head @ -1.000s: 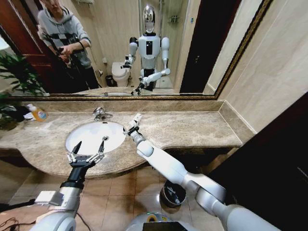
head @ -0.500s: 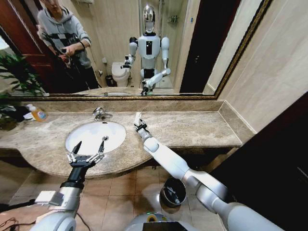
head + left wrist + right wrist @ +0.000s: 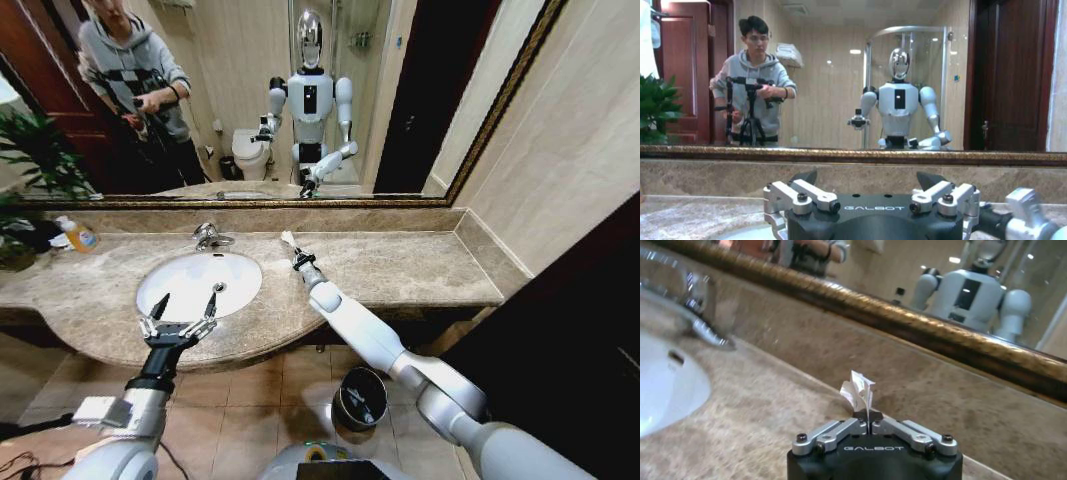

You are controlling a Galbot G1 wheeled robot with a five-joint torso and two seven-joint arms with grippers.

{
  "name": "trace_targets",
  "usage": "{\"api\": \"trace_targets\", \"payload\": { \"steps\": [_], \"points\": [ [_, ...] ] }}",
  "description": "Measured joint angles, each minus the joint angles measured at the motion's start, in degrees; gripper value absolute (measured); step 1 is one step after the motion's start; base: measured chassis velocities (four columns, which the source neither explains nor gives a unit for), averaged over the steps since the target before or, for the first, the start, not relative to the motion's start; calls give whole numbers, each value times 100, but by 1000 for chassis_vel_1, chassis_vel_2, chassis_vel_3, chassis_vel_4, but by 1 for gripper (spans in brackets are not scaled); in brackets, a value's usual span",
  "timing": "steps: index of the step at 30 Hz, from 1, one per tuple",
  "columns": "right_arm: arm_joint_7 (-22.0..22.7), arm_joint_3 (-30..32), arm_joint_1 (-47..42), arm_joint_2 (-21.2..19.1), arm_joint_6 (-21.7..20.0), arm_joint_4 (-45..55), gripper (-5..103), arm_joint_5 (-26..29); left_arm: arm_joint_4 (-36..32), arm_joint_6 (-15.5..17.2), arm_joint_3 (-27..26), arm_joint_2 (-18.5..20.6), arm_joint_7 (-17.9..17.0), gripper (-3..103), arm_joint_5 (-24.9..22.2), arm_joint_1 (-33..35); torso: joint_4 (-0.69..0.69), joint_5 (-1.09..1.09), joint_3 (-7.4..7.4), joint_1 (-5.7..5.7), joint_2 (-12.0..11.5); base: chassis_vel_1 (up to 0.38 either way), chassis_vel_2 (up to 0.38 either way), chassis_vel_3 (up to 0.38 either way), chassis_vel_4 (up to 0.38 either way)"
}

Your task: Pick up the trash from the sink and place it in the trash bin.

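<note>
Marble bench, right fingers carrying a white scrap away from the basin

Dark and round, the trash bin [image 3: 360, 398] stands on the floor tiles nearest the robot, below the bench [image 3: 400, 262] edge and under the right forearm, well behind and beneath the fingers. The left gripper [image 3: 183, 306] hangs over the near rim of the sink [image 3: 196, 281], fingers spread and holding nothing. Beyond it, the right gripper [image 3: 291, 246] has its fingers clenched on a crumpled flat white packet [image 3: 859, 391], which sticks up from between the tips. Over the last second this gripper has swung off the sink's right rim and farther along the bench, toward the mirror [image 3: 300, 100]; I judge the pick done and the carry to the bin under way.
</note>
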Motion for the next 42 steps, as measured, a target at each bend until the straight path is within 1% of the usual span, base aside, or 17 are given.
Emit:
{"api": "trace_targets", "payload": {
  "steps": [3, 7, 9, 10, 12, 13, 15, 16, 18, 19, 20, 23, 27, 29, 34, 37, 42],
  "points": [
    [-14, 128, -115, -231, -46, 400, 0, 289, 0, 0, 0, 0, 0, 100, 0, 0, 0, 0, 0, 0, 0, 0, 0, 0, 0],
    [-156, 626, -445, -858, 16, 1191, 0, 572, 0, 0, 0, 0, 1, 100, 0, 0, 0, 0, 0, 0, 0, 0, 0, 0, 0],
    [-477, 1338, -883, -1474, 305, 1874, 0, 596, 0, 0, 0, 0, 0, 100, 0, 0, 0, 2, -1, 0, 0, 0, 0, 0, 0],
    [-477, 1338, -883, -1474, 305, 1874, 0, 596, 0, 0, 0, 0, 0, 100, 0, 0, 0, 2, -1, 0, 0, 0, 0, 0, 0],
    [-951, 2187, -1660, -2197, 606, 2665, 0, 829, 0, 0, 0, -1, 1, 100, 0, 0, -1, 3, -1, 0, 0, 0, 0, 0, 0],
    [-951, 2187, -1660, -2197, 606, 2665, 0, 829, 0, 0, 0, -1, 1, 100, 0, 0, -1, 3, -1, 0, 0, 0, 0, 0, 0],
    [-1646, 2878, -2557, -2859, 1044, 3263, 0, 1134, 0, 0, 0, 0, 3, 100, 0, 0, -7, 1, -1, -2, 1, 0, 0, 0, 0],
    [-1646, 2878, -2557, -2859, 1044, 3263, 0, 1134, 0, 0, 0, 0, 3, 100, 0, 0, -7, 1, -1, -2, 1, 0, 0, 0, 0],
    [-2297, 3678, -3379, -3278, 1602, 3612, 0, 1394, 0, 0, 0, 0, 1, 100, 0, -1, -3, 3, -2, -2, 1, 0, 0, 0, 0],
    [-2297, 3678, -3379, -3278, 1602, 3612, 0, 1394, 0, 0, 0, 0, 1, 100, 0, -1, -3, 3, -2, -2, 1, 0, 0, 0, 0],
    [-2681, 4070, -3710, -3366, 1925, 3610, 0, 1513, 0, 0, 0, 0, 0, 100, 0, 0, -3, 0, -2, -3, 1, 0, 0, 0, 0],
    [-3345, 4729, -4345, -3300, 2575, 3318, 0, 1602, 0, 0, 0, -1, 0, 100, 0, 0, 0, 3, -1, -1, 0, 0, 0, 0, 0],
    [-3724, 5021, -4859, -3119, 2907, 3188, 0, 1679, 0, 0, 0, 0, 0, 100, 0, 0, -1, 2, -1, -1, 0, 0, 0, 0, 0],
    [-3983, 5259, -5493, -2712, 3323, 3093, 0, 1603, 0, 0, 0, 0, 0, 100, 0, 0, -1, 2, -1, -1, 0, 0, 0, 0, 0],
    [-3867, 5306, -6047, -2212, 3847, 3027, 0, 1453, 0, 0, 0, 0, 1, 100, 0, 0, -1, -1, -1, -1, 1, 0, 0, 0, 0],
    [-3615, 5284, -6944, -1507, 4469, 3109, 0, 1598, 0, 0, 0, 0, -1, 100, 0, 0, -1, -3, -1, -1, 1, 0, 0, 0, 0],
    [-3564, 5283, -7427, -1119, 4893, 2836, 0, 1567, 0, 0, 0, 0, 0, 100, 0, 0, -1, -1, -1, -2, 1, 0, 0, 0, 0]
  ]
}}
